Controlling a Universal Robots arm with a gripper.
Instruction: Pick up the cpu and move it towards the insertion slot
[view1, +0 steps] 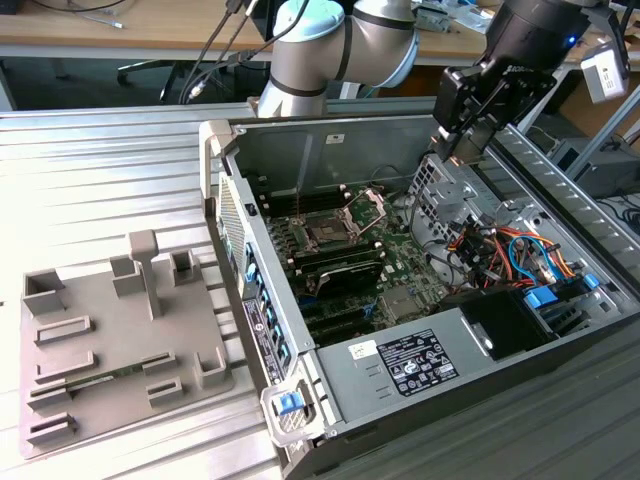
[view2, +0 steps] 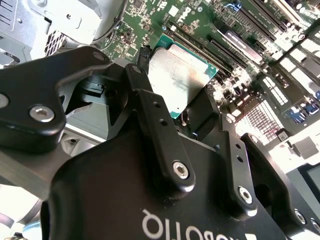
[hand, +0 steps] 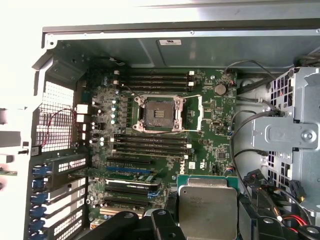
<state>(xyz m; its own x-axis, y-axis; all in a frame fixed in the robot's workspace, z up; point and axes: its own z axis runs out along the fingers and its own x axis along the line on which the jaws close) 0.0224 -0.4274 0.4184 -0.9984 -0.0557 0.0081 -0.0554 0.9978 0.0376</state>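
My gripper (view1: 462, 148) hangs over the exterior view's right part of the open computer case, above the drive cage. It is shut on the cpu (view2: 177, 82), a flat square chip with a pale silvery top and a green edge, pinched between the two black fingers (view2: 145, 95). In the first wrist view the cpu (hand: 207, 207) sits between the fingers of my gripper (hand: 207, 222). The insertion slot (hand: 157, 114) lies apart from it on the green board, its dark centre bare and its metal frame swung open. In the exterior view the insertion slot (view1: 325, 237) is below and left of the gripper.
The case walls (view1: 225, 170) ring the motherboard. Long black memory slots (hand: 152, 80) flank the socket. A metal drive cage (hand: 290, 135) and coloured cables (view1: 500, 250) crowd the side under the gripper. A grey plastic tray (view1: 100, 340) with a green memory stick (view1: 90, 385) lies outside the case.
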